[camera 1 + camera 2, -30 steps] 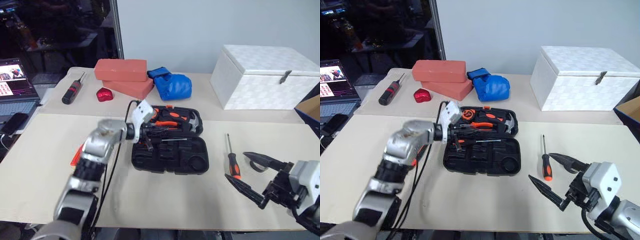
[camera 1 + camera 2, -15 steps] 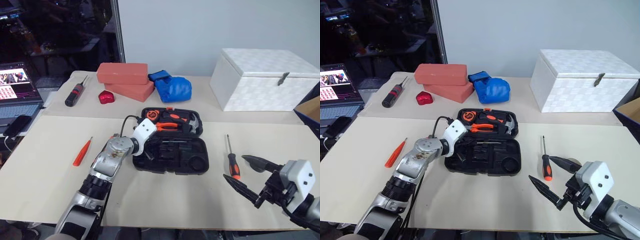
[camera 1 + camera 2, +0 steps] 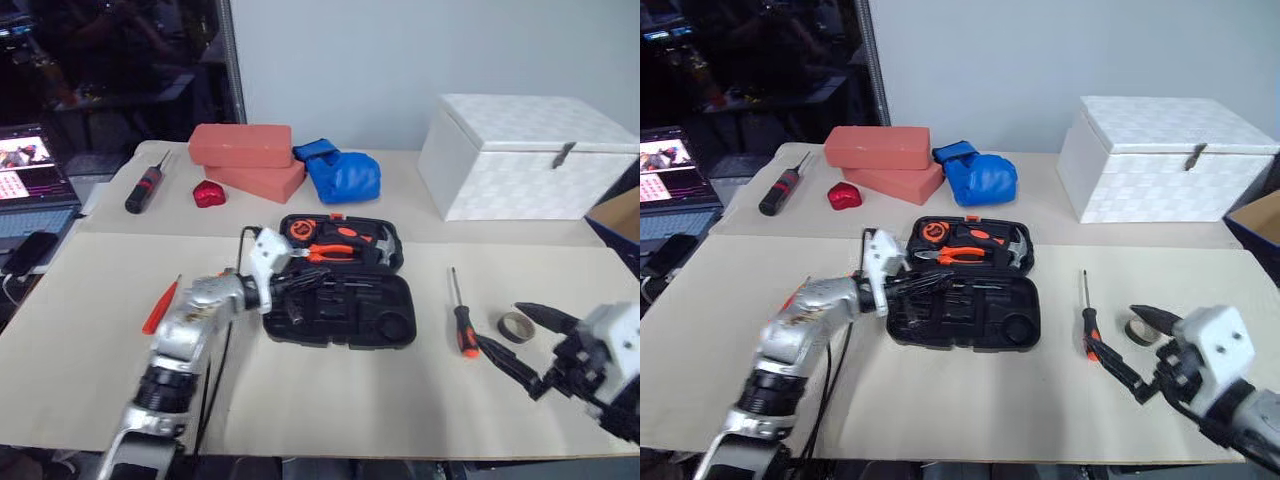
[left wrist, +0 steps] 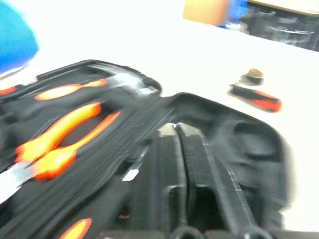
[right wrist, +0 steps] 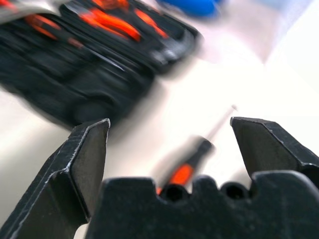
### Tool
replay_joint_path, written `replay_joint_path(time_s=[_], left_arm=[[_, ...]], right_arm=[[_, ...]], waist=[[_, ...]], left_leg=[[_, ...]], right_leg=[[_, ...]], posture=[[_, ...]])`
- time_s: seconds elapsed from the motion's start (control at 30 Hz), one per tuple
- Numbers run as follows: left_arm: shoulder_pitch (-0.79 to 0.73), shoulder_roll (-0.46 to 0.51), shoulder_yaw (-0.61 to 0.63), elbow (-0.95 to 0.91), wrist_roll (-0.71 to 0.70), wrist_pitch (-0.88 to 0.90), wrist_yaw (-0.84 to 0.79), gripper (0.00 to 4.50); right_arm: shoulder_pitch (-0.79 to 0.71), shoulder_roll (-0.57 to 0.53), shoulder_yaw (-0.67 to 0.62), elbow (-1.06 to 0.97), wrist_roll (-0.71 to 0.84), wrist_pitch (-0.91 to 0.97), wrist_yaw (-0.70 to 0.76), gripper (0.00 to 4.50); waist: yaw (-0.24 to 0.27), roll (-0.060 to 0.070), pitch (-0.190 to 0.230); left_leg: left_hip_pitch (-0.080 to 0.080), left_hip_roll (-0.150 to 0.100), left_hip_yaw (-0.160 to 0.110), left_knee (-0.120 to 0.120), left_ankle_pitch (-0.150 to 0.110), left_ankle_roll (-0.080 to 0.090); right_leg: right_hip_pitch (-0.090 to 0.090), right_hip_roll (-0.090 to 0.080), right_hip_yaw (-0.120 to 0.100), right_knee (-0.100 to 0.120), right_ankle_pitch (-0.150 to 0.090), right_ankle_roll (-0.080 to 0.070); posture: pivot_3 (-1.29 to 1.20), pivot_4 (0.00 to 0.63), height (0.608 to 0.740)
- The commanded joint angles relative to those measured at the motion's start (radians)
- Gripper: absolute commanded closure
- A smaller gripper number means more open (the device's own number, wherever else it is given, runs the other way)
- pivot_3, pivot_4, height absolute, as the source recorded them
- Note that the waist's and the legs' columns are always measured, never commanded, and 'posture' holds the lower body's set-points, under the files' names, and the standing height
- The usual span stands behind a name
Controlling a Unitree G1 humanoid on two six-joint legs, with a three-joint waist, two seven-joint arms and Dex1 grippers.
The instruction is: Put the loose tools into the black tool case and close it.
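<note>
I have my left gripper point(image 4: 175, 130) over the open flat black plastic tool case point(image 3: 340, 300), fingers pressed together, holding nothing; my right gripper point(image 3: 528, 345) has its jaws spread wide beside the orange-and-black screwdriver point(image 3: 461, 318) on the table. The slim orange tool point(image 3: 160, 306) lies left of the case.

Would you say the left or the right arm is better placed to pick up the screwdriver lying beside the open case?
Right: its open gripper sits just beside the screwdriver, while the left gripper is over the case.
</note>
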Motion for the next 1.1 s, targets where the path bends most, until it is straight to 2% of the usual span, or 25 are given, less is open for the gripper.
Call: replay_joint_path(time_s=[0.03,0.13,0.27,0.3,0.37,0.53,0.57,0.6,0.7,0.83,0.9,1.0,1.1], left_arm=[[-0.012,0.054,0.041,-0.111,-0.15,0.103,-0.072,2.55],[0.01,0.122,0.049,-0.179,-0.237,0.138,-0.159,1.52],[0.051,0.194,0.026,-0.239,-0.245,0.113,-0.208,0.23],[0.055,0.206,0.021,-0.248,-0.24,0.104,-0.214,0.02],[0.06,0.216,0.018,-0.262,-0.245,0.1,-0.211,0.0],[0.076,0.217,0.017,-0.272,-0.242,0.088,-0.183,0.0],[0.086,0.218,0.018,-0.272,-0.234,0.08,-0.177,0.0],[0.093,0.219,0.018,-0.272,-0.23,0.073,-0.174,0.0],[0.118,0.211,0.031,-0.275,-0.225,0.06,-0.134,0.0],[0.177,0.143,0.085,-0.269,-0.195,-0.043,-0.045,0.0],[0.213,0.163,0.106,-0.274,-0.2,-0.063,-0.069,0.0],[0.296,0.213,0.178,-0.298,-0.274,-0.048,-0.127,0.0],[0.357,0.235,0.23,-0.307,-0.297,-0.065,-0.138,0.0]], right_arm=[[-0.125,-0.039,0.095,0.066,0.015,0.154,-0.079,0.0],[-0.24,-0.018,0.164,0.131,0.024,0.261,-0.141,0.0],[-0.367,0.009,0.252,0.249,-0.025,0.399,-0.23,0.0],[-0.396,0.008,0.283,0.285,-0.049,0.432,-0.254,0.25],[-0.441,0.008,0.315,0.321,-0.071,0.475,-0.278,0.74],[-0.48,0.0,0.333,0.321,-0.087,0.536,-0.284,2.47],[-0.48,-0.004,0.336,0.317,-0.092,0.538,-0.282,2.69],[-0.48,-0.005,0.338,0.313,-0.095,0.539,-0.279,3.14],[-0.481,-0.031,0.307,0.282,-0.095,0.54,-0.253,3.98],[-0.502,-0.078,0.242,0.235,-0.08,0.484,-0.191,4.0],[-0.534,-0.097,0.233,0.201,-0.059,0.415,-0.122,4.0],[-0.622,-0.116,0.302,0.191,-0.056,0.266,0.003,4.0],[-0.728,-0.144,0.44,0.25,-0.109,0.18,0.099,4.01]], waist=[[0.002,0.0,0.0],[0.003,-0.001,0.001],[0.005,0.0,0.002],[0.007,-0.001,0.003],[0.006,-0.001,0.003],[0.012,-0.001,0.003],[0.011,-0.001,0.003],[0.011,-0.001,0.003],[0.012,-0.001,0.003],[0.012,0.002,0.005],[0.01,0.001,0.005],[-0.008,0.004,0.007],[-0.019,0.006,0.01]], left_leg=[[0.0,0.0,0.0,0.0,0.0,0.0],[-0.001,-0.001,-0.001,0.0,0.0,0.0],[-0.002,-0.001,-0.002,0.0,0.0,0.0],[-0.003,-0.001,-0.002,-0.001,0.0,0.001],[-0.004,-0.001,-0.002,-0.001,0.0,0.001],[-0.009,-0.001,-0.004,-0.001,0.0,0.002],[-0.01,-0.001,-0.004,-0.001,0.0,0.002],[-0.01,-0.002,-0.004,-0.001,-0.001,0.002],[-0.01,-0.002,-0.005,-0.001,-0.001,0.003],[-0.011,-0.002,-0.005,-0.001,-0.001,0.003],[-0.011,-0.002,-0.005,-0.001,-0.001,0.003],[-0.01,-0.001,-0.005,-0.001,-0.001,0.003],[-0.009,0.0,-0.005,-0.001,-0.001,0.003]], right_leg=[[0.0,0.0,0.0,0.0,0.0,0.0],[-0.001,0.0,0.0,-0.001,0.0,0.0],[-0.001,0.0,0.0,-0.003,-0.001,0.0],[-0.001,0.0,0.0,-0.003,-0.001,0.001],[-0.001,0.0,0.0,-0.005,-0.001,0.001],[-0.002,0.001,-0.001,-0.008,-0.001,0.002],[-0.002,0.001,-0.001,-0.009,-0.001,0.003],[-0.002,0.001,-0.001,-0.01,-0.001,0.003],[-0.001,0.001,-0.001,-0.011,-0.001,0.003],[-0.002,0.001,0.0,-0.011,-0.001,0.004],[-0.002,0.001,-0.001,-0.011,-0.001,0.004],[-0.002,0.002,0.0,-0.01,-0.001,0.004],[-0.002,0.002,-0.001,-0.01,-0.001,0.003]], posture=[[0.0,0.15,0.74],[0.0,0.15,0.74],[0.0,0.15,0.74],[0.0,0.15,0.74],[0.0,0.15,0.74],[0.0,0.15,0.74],[0.0,0.15,0.74],[0.0,0.15,0.74],[0.0,0.15,0.74],[0.0,0.15,0.74],[0.0,0.15,0.74],[0.0,0.15,0.74],[0.0,0.15,0.74]])
